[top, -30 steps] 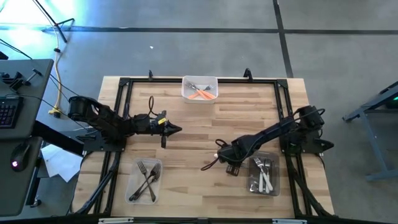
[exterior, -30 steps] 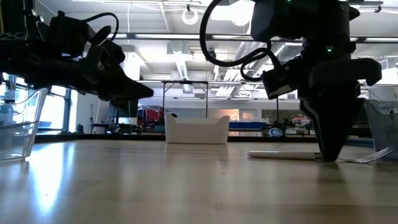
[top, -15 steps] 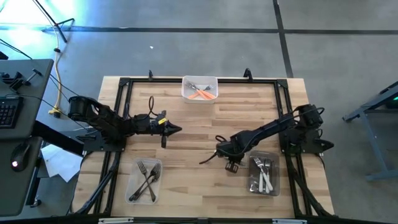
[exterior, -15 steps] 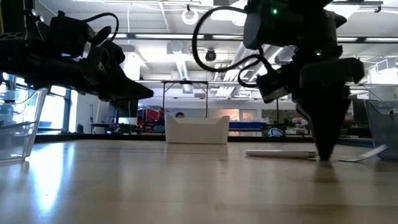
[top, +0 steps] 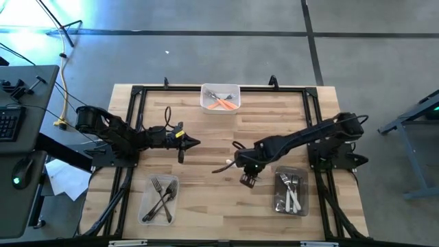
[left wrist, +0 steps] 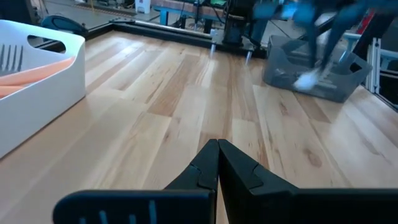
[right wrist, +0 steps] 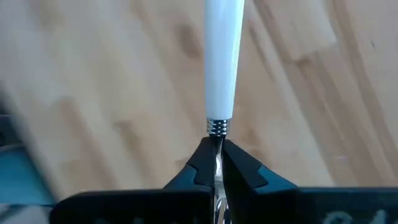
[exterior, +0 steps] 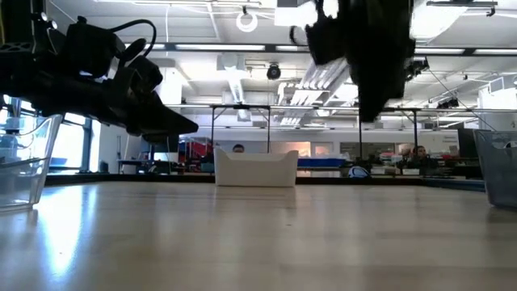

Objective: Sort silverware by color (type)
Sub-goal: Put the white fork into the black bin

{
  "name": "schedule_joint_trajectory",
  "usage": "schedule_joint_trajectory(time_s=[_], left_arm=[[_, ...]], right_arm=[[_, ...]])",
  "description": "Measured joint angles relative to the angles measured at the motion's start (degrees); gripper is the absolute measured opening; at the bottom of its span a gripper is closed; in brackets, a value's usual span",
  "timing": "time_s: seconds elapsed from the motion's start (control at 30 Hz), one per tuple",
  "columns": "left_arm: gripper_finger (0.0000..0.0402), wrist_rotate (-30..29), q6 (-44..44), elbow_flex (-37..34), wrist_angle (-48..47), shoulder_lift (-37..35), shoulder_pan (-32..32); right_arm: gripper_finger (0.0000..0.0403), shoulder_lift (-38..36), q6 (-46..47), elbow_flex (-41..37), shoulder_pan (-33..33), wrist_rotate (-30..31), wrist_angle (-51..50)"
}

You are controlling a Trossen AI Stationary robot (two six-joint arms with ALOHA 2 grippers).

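My right gripper [top: 237, 165] hangs above the table's middle, shut on a white-handled fork [top: 221, 167] whose handle [right wrist: 222, 56] sticks out past the fingertips toward the table's left. The fork's head shows in part between the fingers. My left gripper [top: 196, 143] waits shut over the left half of the table, holding nothing [left wrist: 218, 146]. Orange-handled forks lie in the white tray [top: 220, 90] at the far edge. Dark forks lie in the clear tray [top: 160, 199] at the near left. White-handled forks lie in the clear tray [top: 291, 193] at the near right. My right gripper pinches the fork's metal neck [right wrist: 216, 138], just behind the ringed collar of the white handle, between its two fingertips. The fingers come steeply from above. The fork is lifted clear of the table, its handle pointing away from the fingers.
A black frame [top: 137, 116] runs around the work area on the wooden table [top: 226, 130]. Bare wood lies between the three trays. People show far off in the room behind the table in the low view.
My right gripper has shut on the white-handled fork that lay on the table and has risen with it, drifting toward the table's left and far side. The fork is now lifted clear.
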Motion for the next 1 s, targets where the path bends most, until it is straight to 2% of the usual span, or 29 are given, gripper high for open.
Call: schedule_joint_trajectory(time_s=[0.13, 0.3, 0.47, 0.67, 0.83, 1.0], left_arm=[[0.0, 0.0, 0.7, 0.0, -0.4, 0.0, 0.0], [0.0, 0.0, 0.8, 0.0, -1.0, 0.0, 0.0], [0.0, -0.1, 2.3, 0.0, -0.9, 0.0, 0.0], [0.0, -0.2, 2.4, 0.0, -0.8, 0.0, 0.0], [0.0, -0.2, 2.3, 0.0, -0.5, 0.0, 0.0], [0.0, -0.2, 2.3, 0.0, -0.5, 0.0, 0.0]], right_arm=[[0.0002, -3.7, 6.9, 3.3, 3.7, -0.4, -2.8], [0.0002, -7.9, 24.5, 3.7, 10.3, 1.0, -8.7], [0.0002, -8.6, 40.8, 3.7, 17.4, 0.6, -16.1], [0.0002, -8.6, 56.3, 2.6, 22.9, 0.7, -18.0], [0.0002, -8.7, 65.7, -0.3, 25.4, -2.4, -18.2], [0.0002, -10.2, 68.5, -3.9, 26.3, -2.6, -17.5]])
